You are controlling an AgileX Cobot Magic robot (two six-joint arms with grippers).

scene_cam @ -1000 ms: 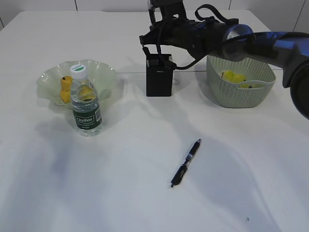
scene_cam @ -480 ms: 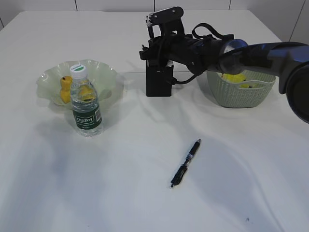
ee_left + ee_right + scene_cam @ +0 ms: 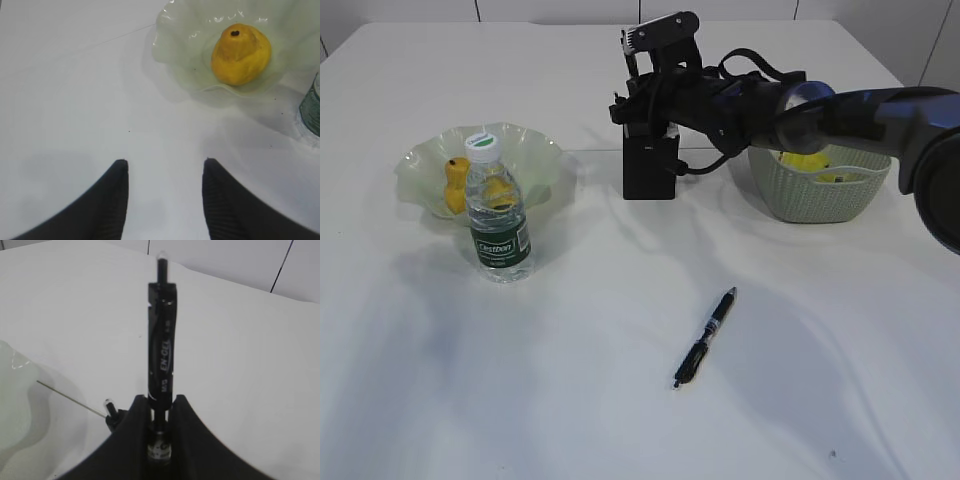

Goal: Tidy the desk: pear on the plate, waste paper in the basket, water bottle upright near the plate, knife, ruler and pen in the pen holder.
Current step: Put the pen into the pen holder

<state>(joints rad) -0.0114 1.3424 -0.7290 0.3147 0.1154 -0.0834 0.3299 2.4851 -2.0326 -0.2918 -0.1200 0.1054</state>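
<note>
White desk (image 3: 570, 400), exterior view: right arm reaches across the middle, its right gripper (image 3: 161, 412) over the black pen holder (image 3: 649, 168). In the right wrist view the jaws are pinched on a black pen-like tool (image 3: 161, 360) with white lettering, standing upright between the fingertips, clear tip on top — knife or pen, cannot tell. Another small black tip with a clear end (image 3: 109, 407) shows just left of the jaws. Left gripper (image 3: 165, 172) is spread, holding nothing, hovering over bare desk near the plate (image 3: 172, 65); not seen in the exterior view. Pear (image 3: 240, 54) sits in the pale green ruffled plate, stem end up. Water bottle (image 3: 496, 215) stands upright, white cap on, just in front of the plate, touching or nearly so — cannot tell. Yellow waste paper (image 3: 804, 160) lies inside the sage-green basket (image 3: 815, 195), right of the pen holder. A black pen (image 3: 705, 337) lies flat on the desk, well in front of holder and basket, angled, apart from everything. Ruler not made out.
</note>
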